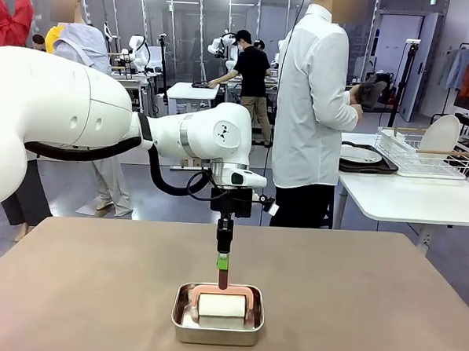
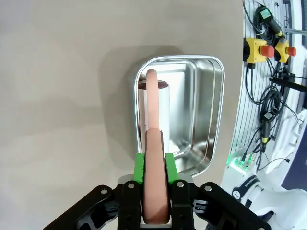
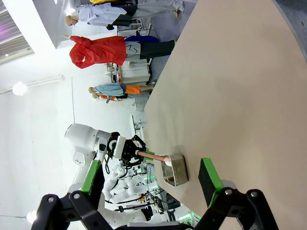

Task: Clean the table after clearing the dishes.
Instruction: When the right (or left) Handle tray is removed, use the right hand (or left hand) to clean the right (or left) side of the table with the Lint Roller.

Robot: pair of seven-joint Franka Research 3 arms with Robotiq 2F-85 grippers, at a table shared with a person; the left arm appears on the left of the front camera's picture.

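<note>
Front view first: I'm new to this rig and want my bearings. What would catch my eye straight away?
The left gripper, pointing straight down over the near middle of the table, is shut on the pink handle of a white roller lying in a steel pan. Beyond the far edge a person in a white shirt stands turned away. The right gripper is open, well away from the pan.

The table [image 1: 94, 294] spreads wide and matte, taupe grey-brown, far corners rounded. Beyond it, on the white side table [image 1: 406, 202] at back right, one round white plate [image 1: 361, 155] lies flat on a dark tray [image 1: 376, 169]; cutlery too small to make out.
</note>
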